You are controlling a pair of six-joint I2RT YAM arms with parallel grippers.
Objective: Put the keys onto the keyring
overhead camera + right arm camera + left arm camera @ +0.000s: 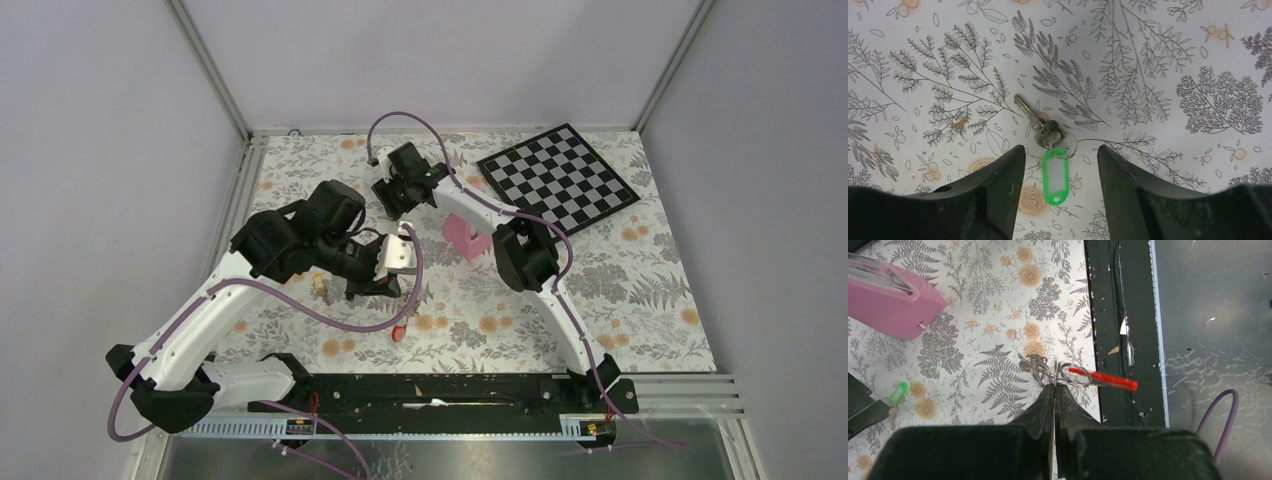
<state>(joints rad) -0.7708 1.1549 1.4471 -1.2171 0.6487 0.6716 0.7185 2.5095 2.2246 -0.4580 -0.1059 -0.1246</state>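
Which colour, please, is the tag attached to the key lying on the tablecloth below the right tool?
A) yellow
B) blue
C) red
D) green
D: in the right wrist view, the key on the tablecloth carries a green tag on its small ring, with the open right tool above it.

The top camera sat high behind the black near-edge rail [430,390], looking down over the whole floral-patterned tabletop [650,300]. The left wrist camera looked down past its black fingers [1045,405] toward that rail, close above the silver wire keyring with red bar [1073,376]. The right wrist camera faced straight down, low over the tabletop. Both wrist views caught the green plastic key tag [1054,177].
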